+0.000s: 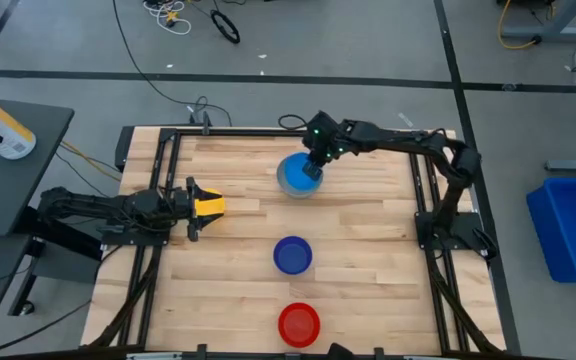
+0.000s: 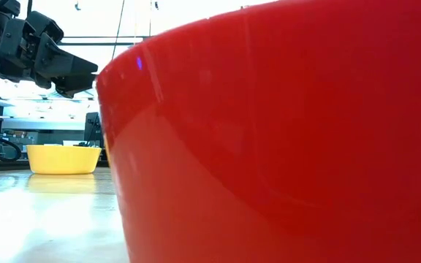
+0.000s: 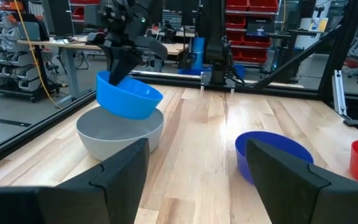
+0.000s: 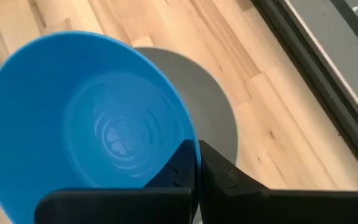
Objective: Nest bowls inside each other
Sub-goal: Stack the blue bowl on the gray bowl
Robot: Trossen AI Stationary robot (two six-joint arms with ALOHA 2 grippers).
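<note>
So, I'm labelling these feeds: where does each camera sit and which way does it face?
High: overhead, looking down; both arms, red bowl.
Low: table height; red bowl, yellow bowl.
Left wrist: past open left gripper toward grey bowl.
Right wrist: right gripper pinching light blue bowl.
Wrist views share both bowls.

No text, label, brand, number or sign can be read anywhere in these views.
</note>
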